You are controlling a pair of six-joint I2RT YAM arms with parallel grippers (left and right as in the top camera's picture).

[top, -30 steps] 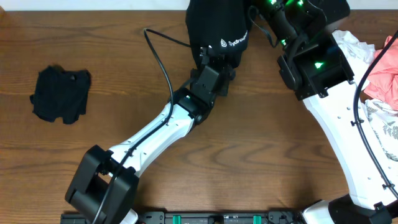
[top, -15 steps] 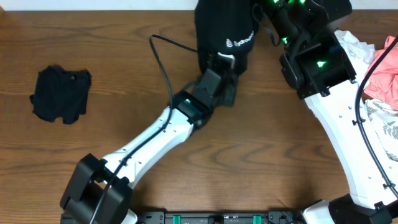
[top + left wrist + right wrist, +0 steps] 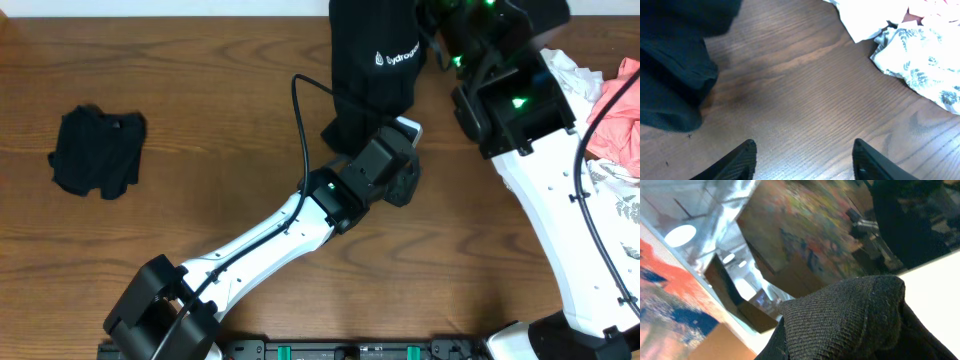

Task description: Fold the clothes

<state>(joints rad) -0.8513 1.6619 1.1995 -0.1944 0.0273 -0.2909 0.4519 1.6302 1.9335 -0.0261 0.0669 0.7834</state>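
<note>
Starting at the near edge of the desk (image 3: pixel 480 260), the left arm reaches toward the middle. The left gripper (image 3: pixel 804 150) hovers over bare wood, jaws apart, nothing between them; black cloth lies just to its left. Toward the left edge sits a small black garment (image 3: pixel 98 150), bunched compactly and well apart from both arms. At the right edge lies an unfolded heap: a white piece (image 3: pixel 565 70), a pink piece (image 3: pixel 622 105) and a leaf-print piece (image 3: pixel 920 70). At the middle of the far edge, the black shirt (image 3: pixel 372 55) hangs bunched from the right gripper (image 3: pixel 428 22), which is clenched on a fold of it. The shirt's lower end appears to reach the desk.

Assessment: the step in hand is spreading this shirt flat.

Recommendation: the left gripper should take a lower corner or hem, not the bunched middle, and pinch one layer only. Both arms should then draw apart and lay the cloth down without slack, clear of the heap.
</note>
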